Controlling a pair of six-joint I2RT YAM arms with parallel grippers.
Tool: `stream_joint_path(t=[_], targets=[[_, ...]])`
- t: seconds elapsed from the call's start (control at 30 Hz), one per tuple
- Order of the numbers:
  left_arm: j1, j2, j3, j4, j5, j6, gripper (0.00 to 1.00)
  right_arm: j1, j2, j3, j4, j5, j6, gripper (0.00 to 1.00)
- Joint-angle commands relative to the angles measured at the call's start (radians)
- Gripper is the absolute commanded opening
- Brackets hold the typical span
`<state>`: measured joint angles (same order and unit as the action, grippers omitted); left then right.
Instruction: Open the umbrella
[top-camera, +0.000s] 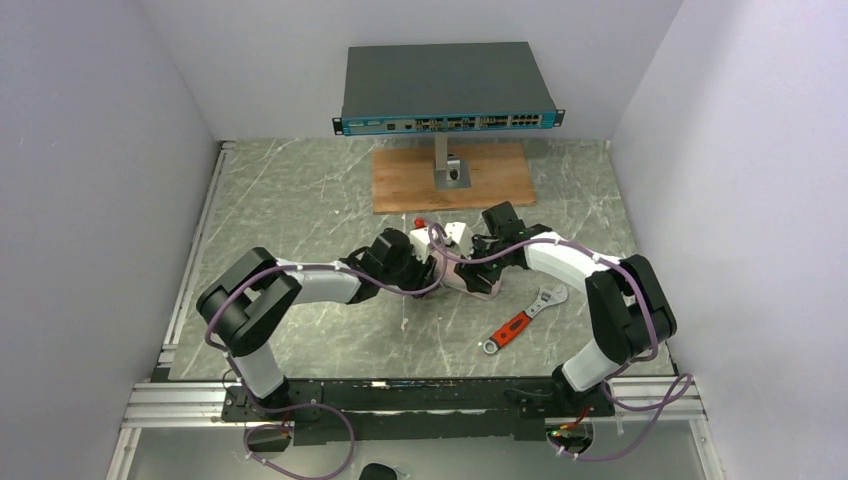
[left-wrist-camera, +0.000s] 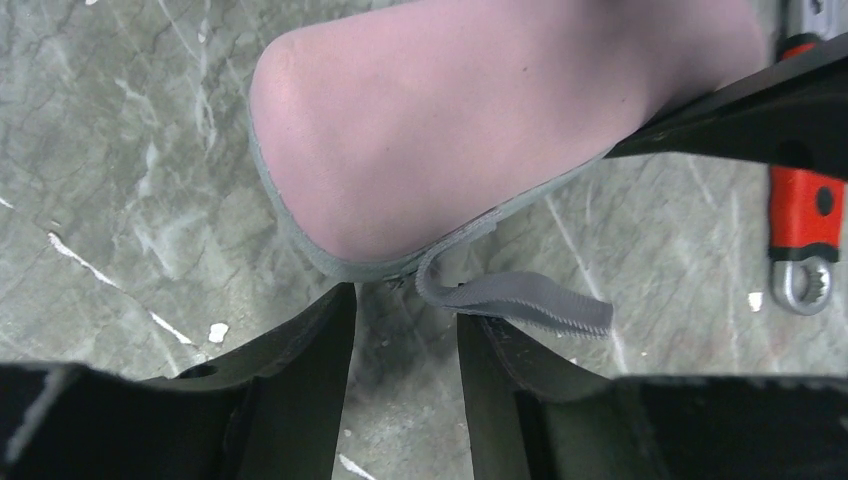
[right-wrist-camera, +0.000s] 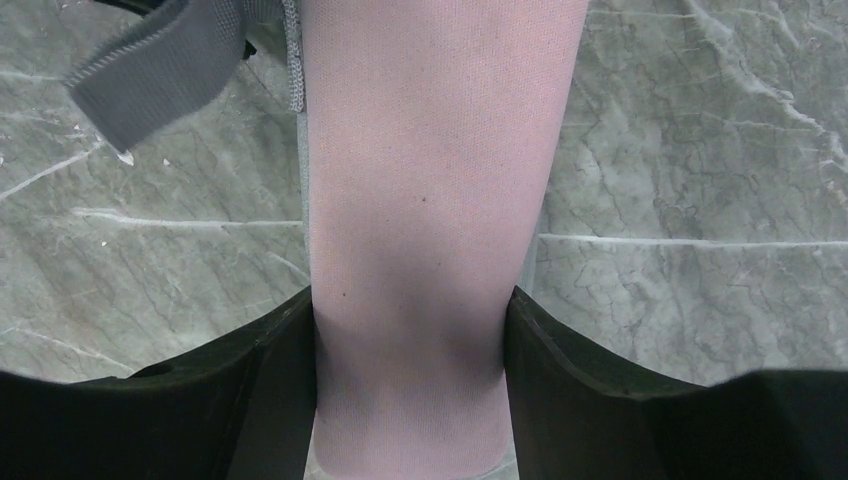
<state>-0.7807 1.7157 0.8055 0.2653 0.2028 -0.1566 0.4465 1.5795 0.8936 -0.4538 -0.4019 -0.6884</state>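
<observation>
Marble tabletop — right fingers clamp the umbrella, left fingers apart just short of it.

At centre, umbrella; wrench near its right; rack unit over board behind

Tabletop: green-grey marble pattern, white veins. At the far end you have a wooden board lying flat. A metal post stand is upright on it, carrying a grey network switch with its teal port face toward you. To your right of centre, an adjustable wrench with a red grip lies flat, jaw end far-right, ring end near-left. White walls on three sides.
</observation>
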Motion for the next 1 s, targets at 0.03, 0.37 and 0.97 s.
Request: stream_joint_path(t=[0.03, 0.37, 0.97], targets=[[0.025, -0.025, 0.013, 0.175, 0.050, -0.136, 0.46, 0.023, 0.010, -0.094, -0.195, -0.052, 0.001, 0.00], [0.061, 0.070, 0.074, 0.184, 0.049, -0.047, 0.27, 0.014, -0.007, -0.111, -0.211, -0.088, -0.059, 0.00], [0.205, 0.058, 0.075, 0.144, 0.059, 0.034, 0.00, -0.087, 0.073, -0.051, -0.339, -0.092, -0.250, 0.00]])
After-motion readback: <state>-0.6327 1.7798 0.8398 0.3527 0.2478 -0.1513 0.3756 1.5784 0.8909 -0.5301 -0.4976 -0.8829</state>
